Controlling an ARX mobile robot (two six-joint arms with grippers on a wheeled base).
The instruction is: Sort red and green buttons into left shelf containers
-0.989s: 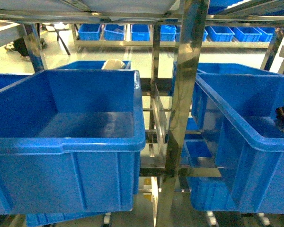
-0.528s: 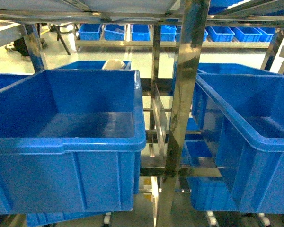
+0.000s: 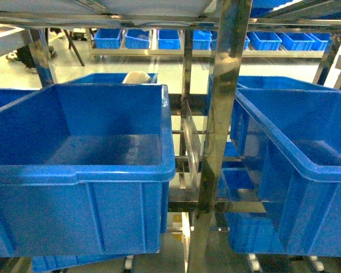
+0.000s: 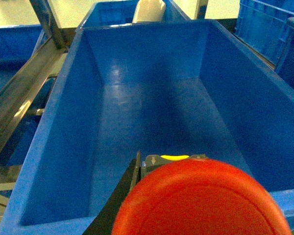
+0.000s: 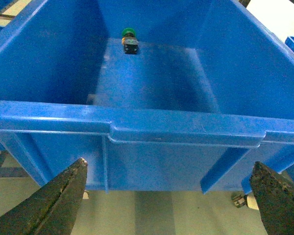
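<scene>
red button (image 4: 201, 198) in left pincer, over bin (image 4: 54, 147) | right pincer (image 5: 169, 198) wide, empty | green button (image 5: 130, 40) binned | likely light, rigid, slick cap; grip blocky base

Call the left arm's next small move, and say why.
Probably open the left gripper: the red button it carries already hangs over the blue bin, whose floor below looks bare. The green button already lies in another bin.

Steel shelf upright (image 3: 220, 114), polished, vertical, centre foreground. Background rack (image 3: 204, 52) bearing a row of small blue trays (image 3: 169, 38). White rounded object (image 3: 137, 77) behind the near bin. Pale floor (image 3: 102, 65) beyond.
</scene>
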